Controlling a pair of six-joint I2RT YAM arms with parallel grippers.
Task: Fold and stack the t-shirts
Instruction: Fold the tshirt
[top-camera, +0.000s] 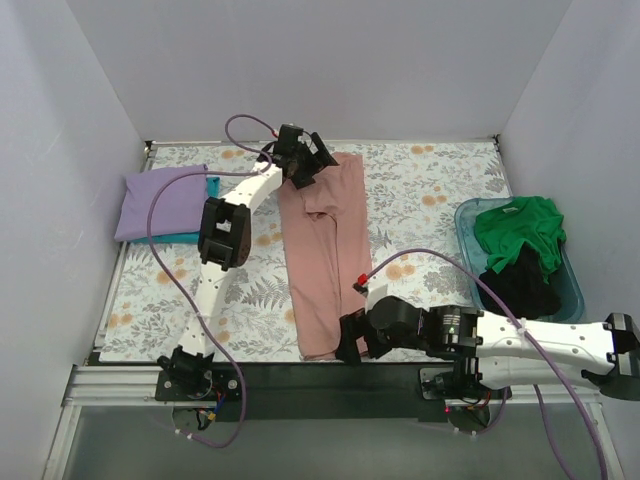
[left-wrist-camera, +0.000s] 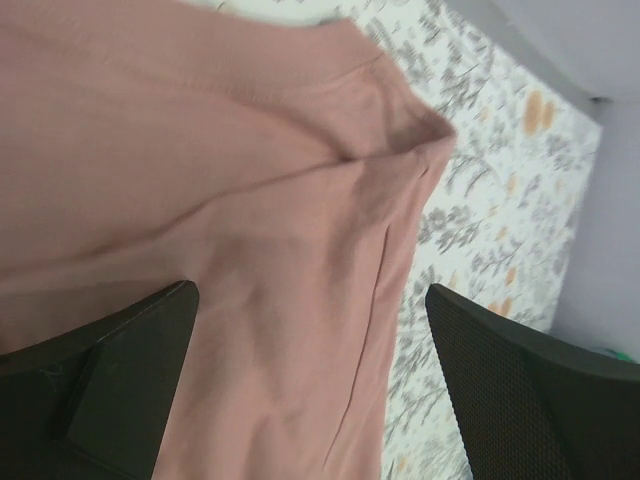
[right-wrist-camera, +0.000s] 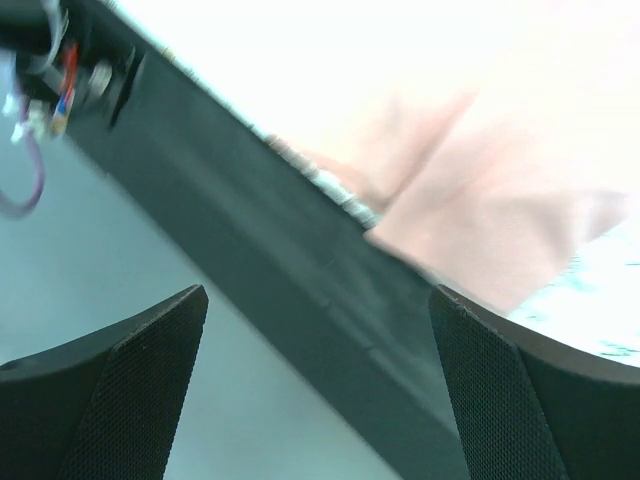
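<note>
Currently the teal tub (top-camera: 463, 226) holds a green t-shirt (top-camera: 520, 228) and a black t-shirt (top-camera: 520, 286).

Pose: left arm stretched far forward, elbow bent mid-reach, left gripper (top-camera: 303, 160) angled downward, jaws wide apart. The right arm is folded low, reaching leftward past its base; right gripper (top-camera: 350, 337) jaws likewise spread wide.

Overhead view evenly bright; right wrist view blurred, glare bleaching the pink t-shirt (right-wrist-camera: 500, 210).
</note>
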